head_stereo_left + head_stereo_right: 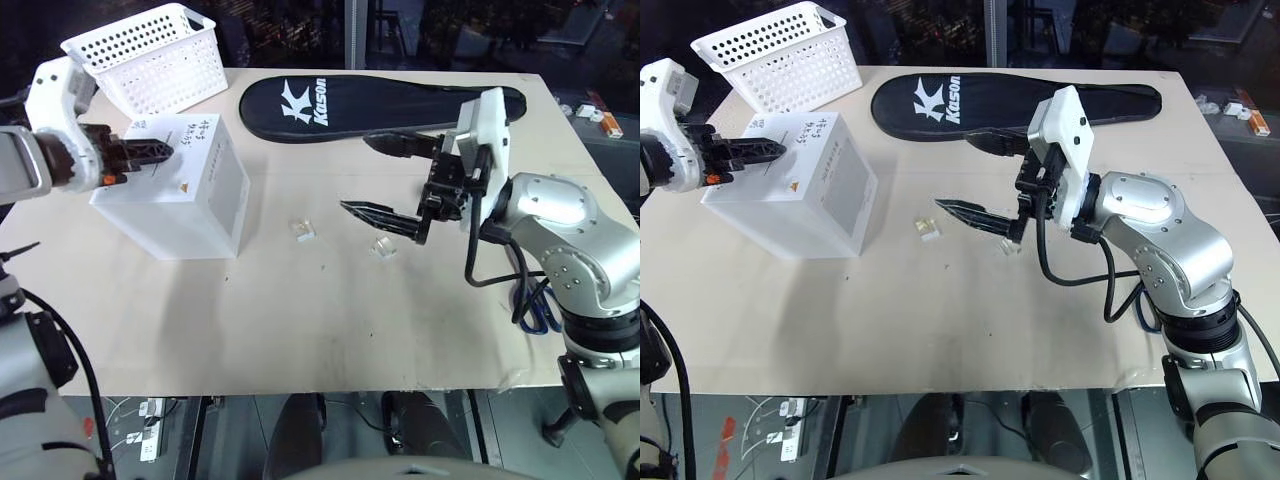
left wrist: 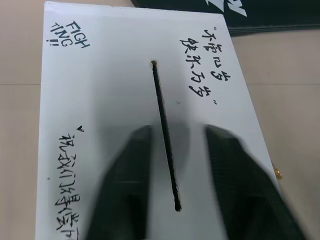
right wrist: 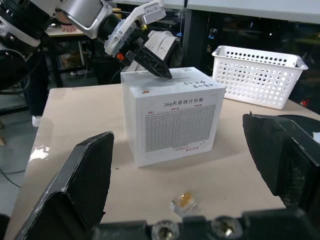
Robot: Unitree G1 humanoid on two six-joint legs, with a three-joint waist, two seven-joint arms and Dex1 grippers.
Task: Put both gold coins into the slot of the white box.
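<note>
our left gripper (image 2: 172, 165) hangs over the white box (image 1: 190, 205), fingers parted astride its slot (image 2: 165, 135), holding nothing. we judge a coin just dropped; our right gripper (image 1: 385, 178), spread wide near the clear cubes, must fetch another.

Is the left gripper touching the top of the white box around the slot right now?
Cannot tell. In the left wrist view its fingers straddle the slot over the white box, but no view shows contact or a gap plainly.

A pale wooden table (image 1: 330, 320) is seen, on which a white box (image 1: 190, 205), a white perforated basket (image 1: 150, 55), a black racket cover (image 1: 370, 105) and two clear cubes (image 1: 302, 230) are set
</note>
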